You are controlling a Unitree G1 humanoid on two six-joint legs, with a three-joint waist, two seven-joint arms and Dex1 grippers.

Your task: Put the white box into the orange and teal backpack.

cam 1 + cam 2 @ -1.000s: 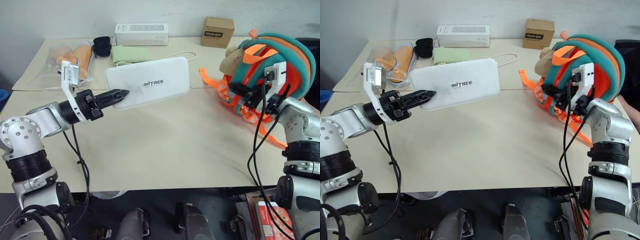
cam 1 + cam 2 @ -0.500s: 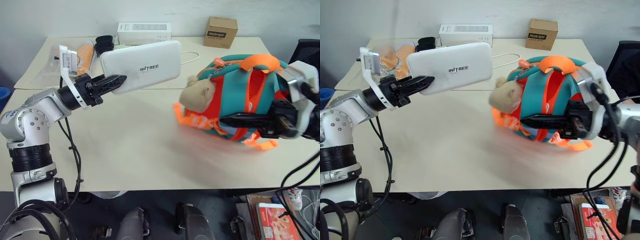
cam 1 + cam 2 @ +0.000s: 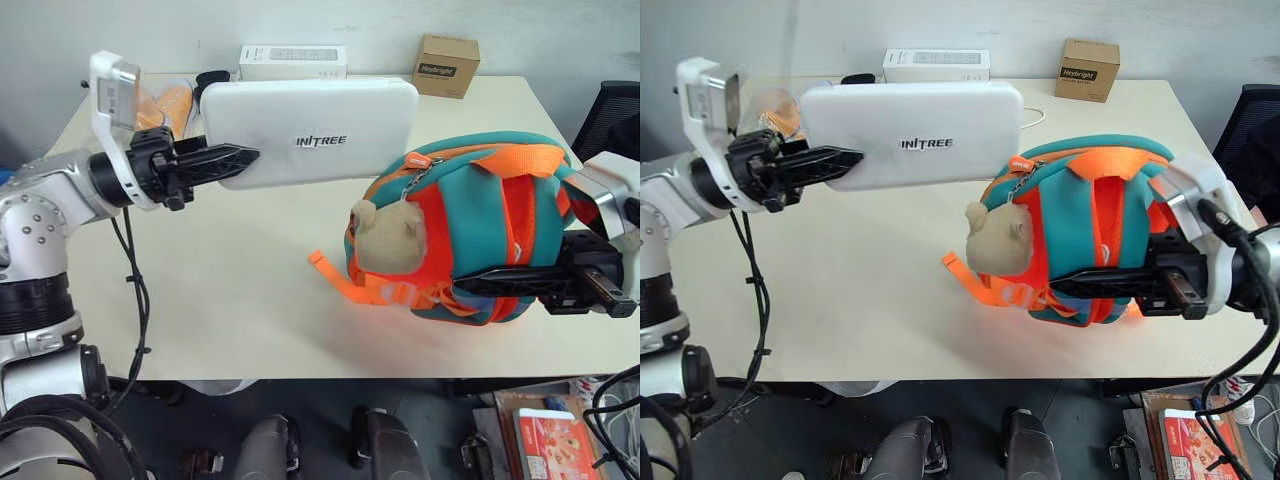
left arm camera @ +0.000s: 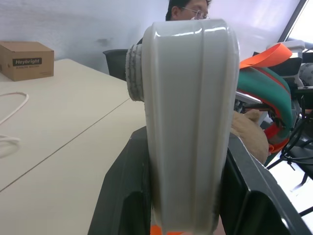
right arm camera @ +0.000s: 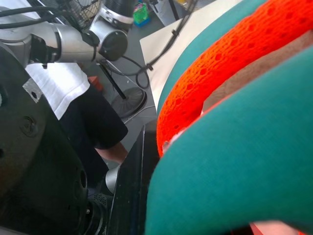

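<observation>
Now my left gripper (image 3: 243,157) clamps the box (image 3: 310,132) aloft; right gripper (image 3: 478,283), shut on the backpack (image 3: 480,215), near-right.

White box (image 3: 310,132): flat white case with rounded corners and grey lettering, held up in the air above the table, long side level, printed face to the camera.
Backpack (image 3: 480,235): orange with teal trim, orange straps, a beige plush toy on it; held up above the table, just below the box's right end.
</observation>
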